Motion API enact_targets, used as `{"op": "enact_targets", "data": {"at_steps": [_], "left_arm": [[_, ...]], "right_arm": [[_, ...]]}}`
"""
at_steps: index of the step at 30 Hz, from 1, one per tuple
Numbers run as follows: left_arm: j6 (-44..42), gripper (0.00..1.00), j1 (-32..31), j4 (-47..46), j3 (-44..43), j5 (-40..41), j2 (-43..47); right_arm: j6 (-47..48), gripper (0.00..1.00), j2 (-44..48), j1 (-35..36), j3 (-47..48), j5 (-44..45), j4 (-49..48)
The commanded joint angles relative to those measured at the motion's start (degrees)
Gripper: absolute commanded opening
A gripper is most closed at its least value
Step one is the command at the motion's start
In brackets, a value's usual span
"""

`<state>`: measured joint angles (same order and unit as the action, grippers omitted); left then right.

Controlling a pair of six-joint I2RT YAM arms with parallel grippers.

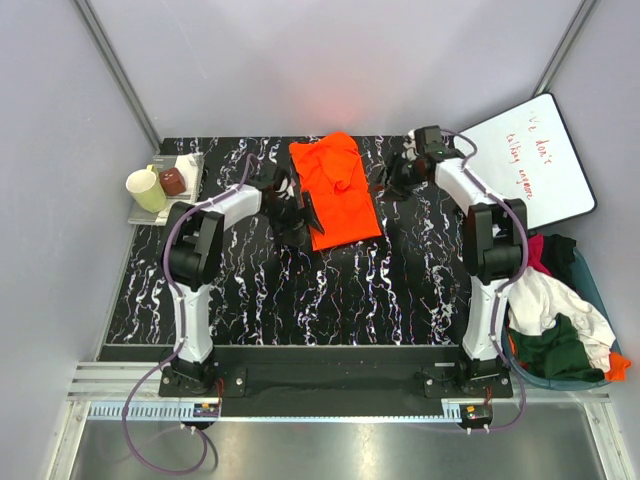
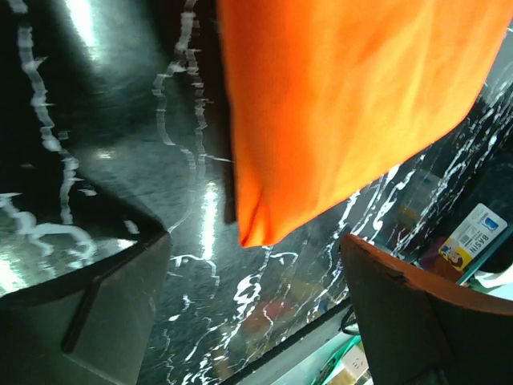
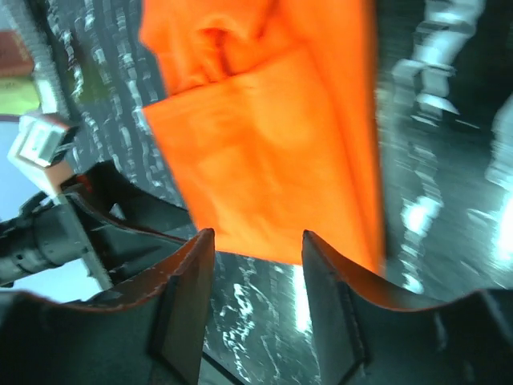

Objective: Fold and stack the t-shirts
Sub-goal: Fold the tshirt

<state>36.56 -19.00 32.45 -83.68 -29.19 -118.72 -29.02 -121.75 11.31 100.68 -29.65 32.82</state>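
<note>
1. Top external view: an orange t-shirt (image 1: 335,192) is seen lying on the black marbled desk (image 1: 330,290), towards its far middle, partly folded, with a bunched lump near its far end.
2. The left tool (image 1: 297,215) is placed just beside the shirt's left edge; the right tool (image 1: 400,178) is held near the shirt's right side, apart from it.
3. From the left wrist, the left tool (image 2: 255,269) is shown spread wide, with nothing between its fingers (image 2: 104,305); only bare desk is seen there, and a corner of the orange t-shirt (image 2: 345,96) lies beyond the tips.
4. From the right wrist, the right tool (image 3: 252,245) is shown partly spread (a clear gap is left between the tips), and nothing is pinched; the orange t-shirt (image 3: 272,160) lies beyond it.
5. At the desk's right, a basket (image 1: 597,290) is filled with other shirts: white (image 1: 545,300), dark green (image 1: 550,350), magenta (image 1: 537,250) and black (image 1: 562,248).
6. A white board (image 1: 530,160) with red handwriting is propped at the far right.
</note>
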Motion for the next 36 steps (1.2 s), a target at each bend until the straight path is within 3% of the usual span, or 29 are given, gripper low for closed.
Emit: {"op": "enact_targets", "data": {"at_steps": [1,3,7,8,11,13,16,17,18,27,36], "left_arm": [[2.0,0.9,-1.3,-2.8,-2.8,1.0,-2.6],[2.3,0.85,-1.8,-2.8,-3.9,0.7,-3.5],[3.8,0.55,-2.6,-2.9,-5.4,0.1,-5.9],[4.0,0.28,-2.7,-2.9,-5.4,0.1,-6.2],[4.8,0.0,-2.7,-2.9,-5.6,0.5,-6.6],[4.9,0.0,-2.7,-2.9,-5.6,0.5,-6.4],[4.8,0.0,-2.7,-3.0,-5.4,0.4,-5.8],[4.8,0.0,-2.7,-2.8,-5.0,0.2,-5.6],[4.8,0.0,-2.7,-2.8,-4.7,-0.1,-5.2],[1.8,0.0,-3.3,-0.8,5.0,-1.0,4.4],[-1.9,0.0,-9.5,4.5,18.2,2.2,21.1]], "right_arm": [[2.4,0.58,0.5,-1.5,-7.6,2.3,1.3],[2.3,0.58,-1.0,-1.4,-9.2,1.9,1.3],[0.7,0.58,-4.4,-1.4,-9.5,0.0,2.7],[0.4,0.57,-5.5,-1.4,-9.2,-0.6,3.0],[0.1,0.56,-6.5,-1.4,-8.4,-1.8,5.8],[0.3,0.54,-6.4,-1.3,-8.8,-2.1,6.7],[1.1,0.24,-5.6,-1.3,-10.7,-3.6,7.9],[1.3,0.08,-5.1,-1.0,-12.2,-3.8,8.1],[1.5,0.04,-4.7,-0.9,-13.0,-4.3,8.1],[4.7,0.0,3.5,0.8,-25.1,-7.3,8.3],[4.8,0.0,15.8,4.0,-35.3,-8.7,9.1]]}}
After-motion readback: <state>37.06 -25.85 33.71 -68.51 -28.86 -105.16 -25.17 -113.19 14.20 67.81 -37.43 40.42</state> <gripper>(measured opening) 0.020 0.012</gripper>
